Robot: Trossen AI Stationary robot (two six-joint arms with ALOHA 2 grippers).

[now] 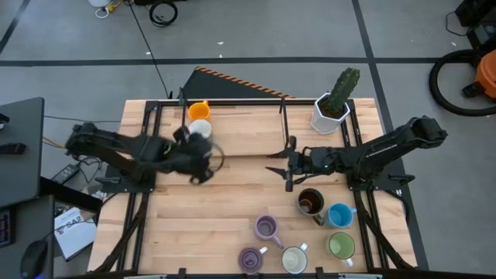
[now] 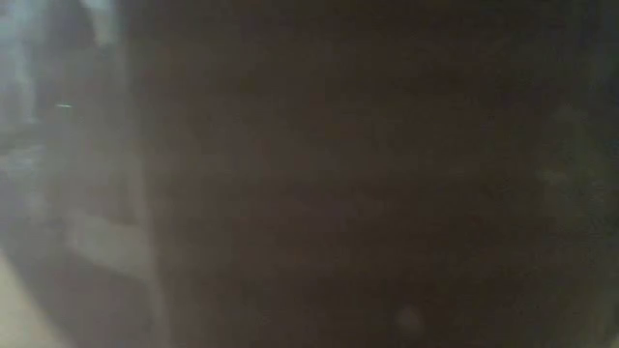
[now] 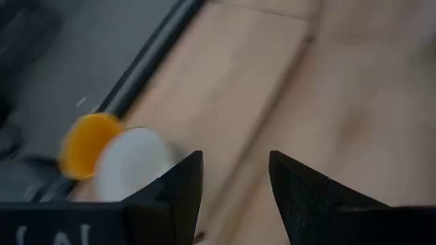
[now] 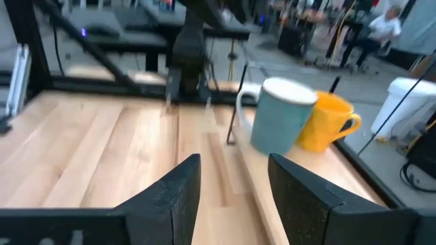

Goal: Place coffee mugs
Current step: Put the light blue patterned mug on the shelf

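I am holding my left tool (image 1: pixel 203 157) spread and empty in the upper left of the high view, just below the white mug (image 1: pixel 200 129) and orange mug (image 1: pixel 198 110) standing one behind the other on the table (image 1: pixel 232 209). My right tool (image 1: pixel 279 164) is hovering spread at centre, above six mugs clustered lower right, beside the cactus pot (image 1: pixel 332 108).

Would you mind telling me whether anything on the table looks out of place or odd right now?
Nothing stands out: every mug visible stands upright, including the orange mug and white mug at the far edge. Only the low view is blocked by something dark.
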